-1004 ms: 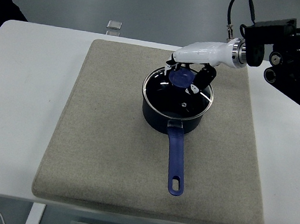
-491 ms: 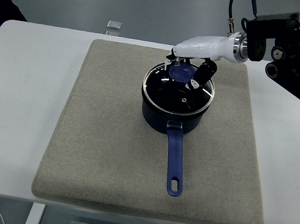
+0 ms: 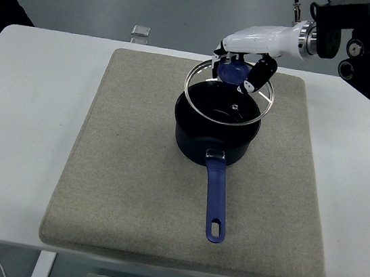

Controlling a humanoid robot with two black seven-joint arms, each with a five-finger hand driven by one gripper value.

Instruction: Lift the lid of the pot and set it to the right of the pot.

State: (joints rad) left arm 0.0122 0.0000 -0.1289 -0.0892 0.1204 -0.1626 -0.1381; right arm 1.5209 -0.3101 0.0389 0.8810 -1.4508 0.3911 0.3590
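Lid (image 3: 229, 95) of glass with a metal rim is hanging tilted just above the pot (image 3: 215, 134), clear of its rim on the far side; it is probably rigid, fairly light, breakable and slick, so the blue knob (image 3: 233, 72) seems the only sound hold. Going by size around the pot: the white table (image 3: 15, 130) is bearing a grey mat (image 3: 126, 172) under the pot, whose blue handle (image 3: 216, 200) is pointing toward the near edge. The right hand (image 3: 245, 68) is clamping its fingers on the knob. Right of the pot the mat is lying bare, with nothing standing in the way. A small object (image 3: 140, 31) is sitting well beyond the pot.
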